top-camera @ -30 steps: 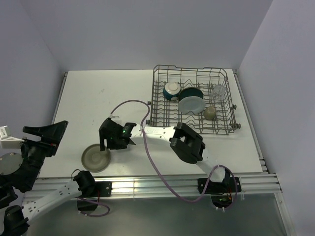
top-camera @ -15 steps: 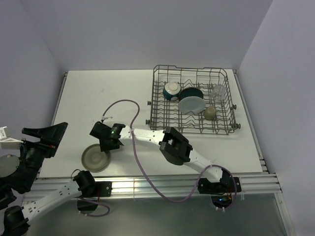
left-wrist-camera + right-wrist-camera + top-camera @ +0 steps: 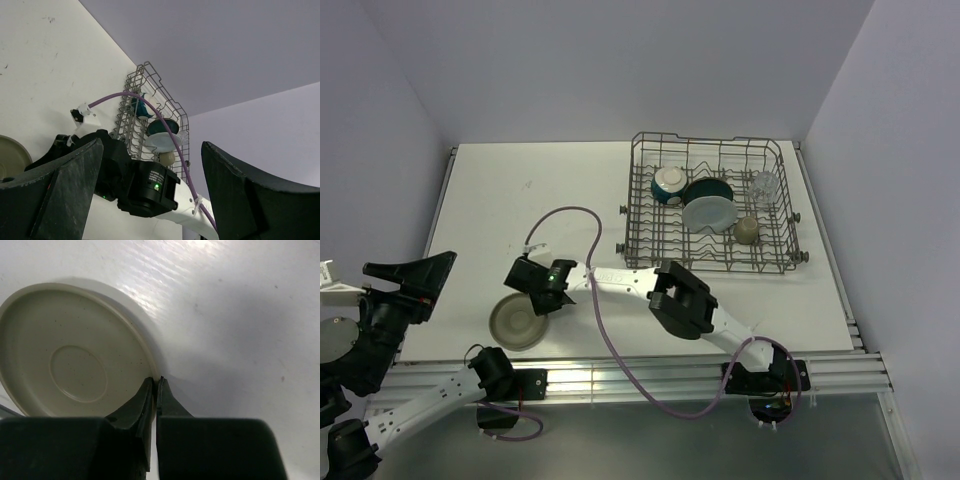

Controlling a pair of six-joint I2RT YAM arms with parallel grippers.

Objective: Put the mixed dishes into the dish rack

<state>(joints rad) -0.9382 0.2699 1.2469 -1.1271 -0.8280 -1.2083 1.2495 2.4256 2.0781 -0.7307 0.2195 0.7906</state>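
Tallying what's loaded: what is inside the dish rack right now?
The dish rack holds a teal bowl, dark teal plate, pale blue plate, mug and clear glass. The pale blue plate covers part of the dark teal one; anything beneath is hidden. The grey-beige plate lies outside.

The right arm (image 3: pixel 682 300) stretches from its base at 5 o'clock toward 9 o'clock, wrist tipped down, right jaws pressed together low over the desk; the left arm (image 3: pixel 380 330) sits folded at 8 o'clock, left jaws spread wide, aimed toward 2 o'clock.
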